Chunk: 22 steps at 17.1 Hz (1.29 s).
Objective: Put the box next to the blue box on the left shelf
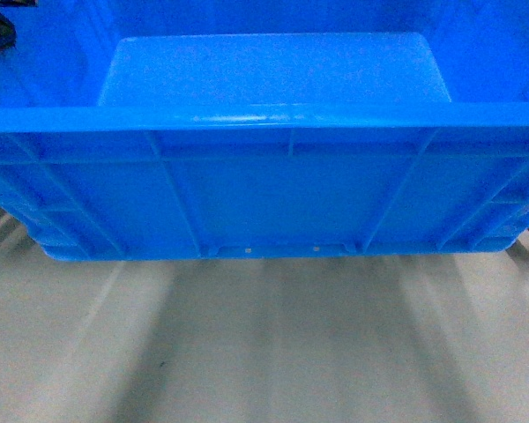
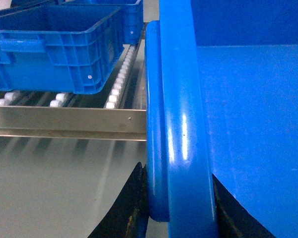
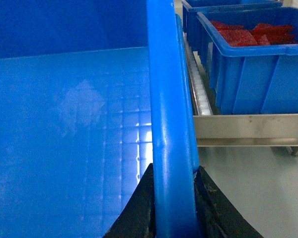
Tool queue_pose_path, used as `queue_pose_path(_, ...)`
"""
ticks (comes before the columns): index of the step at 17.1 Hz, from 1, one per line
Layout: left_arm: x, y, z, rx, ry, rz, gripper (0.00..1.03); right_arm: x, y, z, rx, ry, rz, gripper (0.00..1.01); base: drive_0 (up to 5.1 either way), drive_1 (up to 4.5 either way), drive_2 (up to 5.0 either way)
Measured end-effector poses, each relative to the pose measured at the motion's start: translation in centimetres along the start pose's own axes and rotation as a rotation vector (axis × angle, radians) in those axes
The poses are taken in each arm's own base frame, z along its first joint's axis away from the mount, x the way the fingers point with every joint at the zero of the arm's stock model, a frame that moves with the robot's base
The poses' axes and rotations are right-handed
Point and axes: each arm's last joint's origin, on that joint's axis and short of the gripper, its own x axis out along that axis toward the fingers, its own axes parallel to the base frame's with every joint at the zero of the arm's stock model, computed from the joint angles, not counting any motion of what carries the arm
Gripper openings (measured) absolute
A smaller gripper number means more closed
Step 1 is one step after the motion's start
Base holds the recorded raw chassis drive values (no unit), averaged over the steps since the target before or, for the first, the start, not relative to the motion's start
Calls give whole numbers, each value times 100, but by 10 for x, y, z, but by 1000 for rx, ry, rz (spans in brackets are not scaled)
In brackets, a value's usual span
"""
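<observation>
The large blue crate [image 1: 291,189] fills the head view, held off the grey floor [image 1: 264,344], its ribbed near wall facing the camera and its smooth inside bare. The left claw [image 2: 181,208] is closed on the crate's left rim, one black finger [image 2: 126,213] outside the wall and the other inside. The right claw [image 3: 174,208] clamps the right rim the same way, a dark finger [image 3: 216,213] on each side. Beyond the left rim lies the left shelf [image 2: 116,87] with its rows of white rollers, carrying a smaller blue crate [image 2: 59,47]. Past the right rim, another roller rack holds a blue bin [image 3: 258,69] with red parts [image 3: 253,33].
</observation>
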Motion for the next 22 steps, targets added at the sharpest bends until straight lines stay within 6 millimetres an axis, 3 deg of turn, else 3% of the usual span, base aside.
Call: queue_pose_path(22, 0, 0, 0, -1, -3, 0, 22, 0, 0, 0, 1, -2, -1, 13, 12, 444, -420)
